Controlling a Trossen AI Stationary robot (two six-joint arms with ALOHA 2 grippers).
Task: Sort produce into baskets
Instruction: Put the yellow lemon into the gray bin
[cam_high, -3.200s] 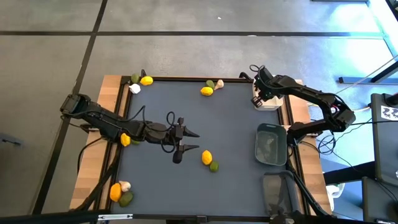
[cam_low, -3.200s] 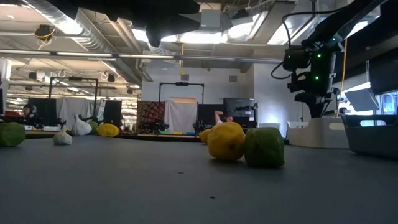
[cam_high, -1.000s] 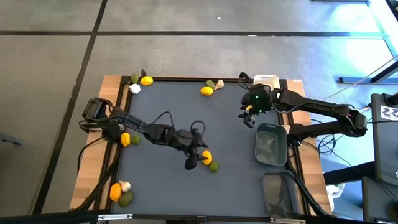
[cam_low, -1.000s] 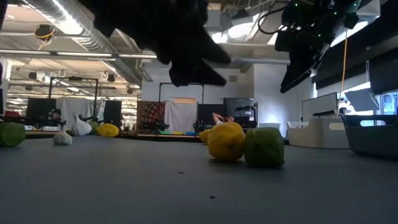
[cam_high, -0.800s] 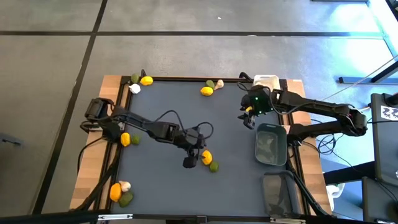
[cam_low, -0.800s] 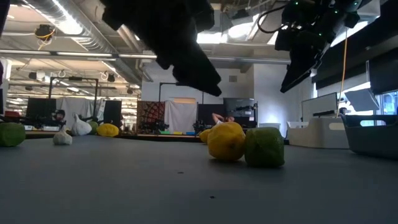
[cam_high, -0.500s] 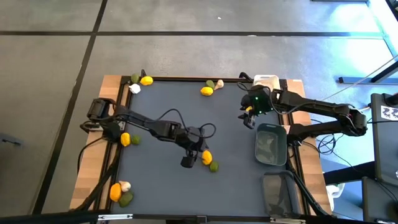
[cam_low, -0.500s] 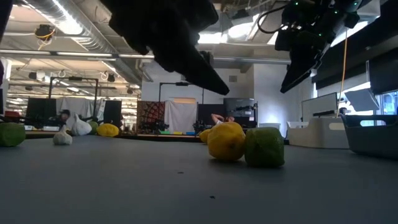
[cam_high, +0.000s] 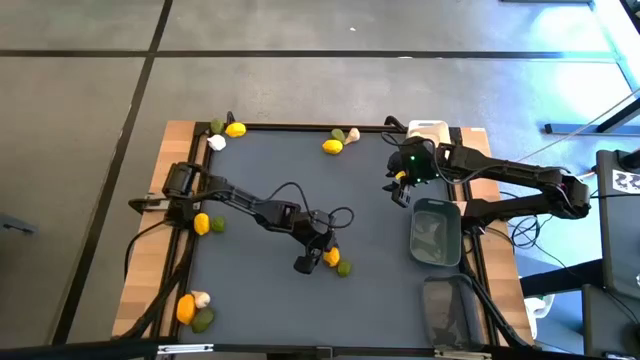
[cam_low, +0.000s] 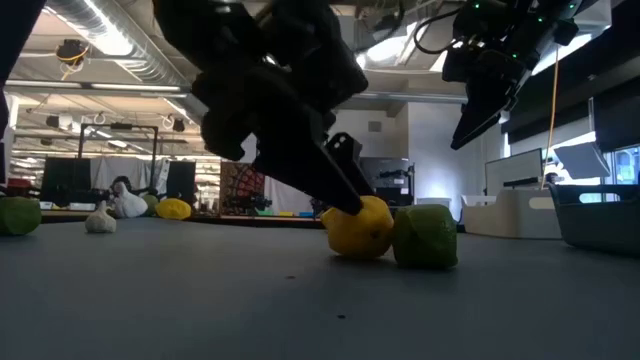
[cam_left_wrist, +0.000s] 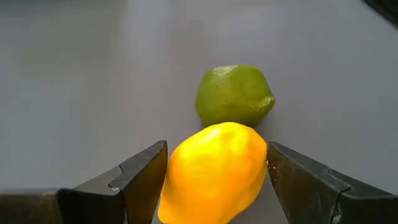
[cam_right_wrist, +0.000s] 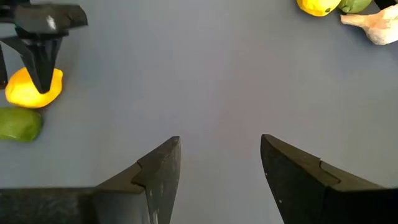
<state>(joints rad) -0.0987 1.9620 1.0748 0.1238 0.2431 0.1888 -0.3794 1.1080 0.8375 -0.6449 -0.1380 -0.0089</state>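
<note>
A yellow lemon (cam_left_wrist: 214, 174) lies on the dark table beside a green lime (cam_left_wrist: 234, 95), near the table's middle. My left gripper (cam_left_wrist: 216, 147) is open and slants down over the lemon (cam_high: 331, 256), one finger on each side of it. My right gripper (cam_high: 400, 188) hangs open in the air at the right, above the table and next to the dark grey-green basket (cam_high: 436, 232). A white basket (cam_high: 428, 130) stands at the far right, and a translucent grey basket (cam_high: 450, 305) at the near right. My left gripper has its fingers (cam_left_wrist: 144, 177) on either side of the lemon's two long sides (cam_left_wrist: 258, 163), coming slanting down from the table's left. The lemon rests on the table against the lime. I cannot tell whether the fingers touch it.
More produce lies in groups: at the far left corner (cam_high: 227, 131), the far middle (cam_high: 340, 140), the left edge (cam_high: 207, 224) and the near left corner (cam_high: 195, 309). The table's middle between the two arms is bare (cam_high: 370, 220).
My left gripper has come down and a little toward the table's right edge, so that its open fingers now stand on either side of the lemon. The lemon and the lime have stayed where they were.
</note>
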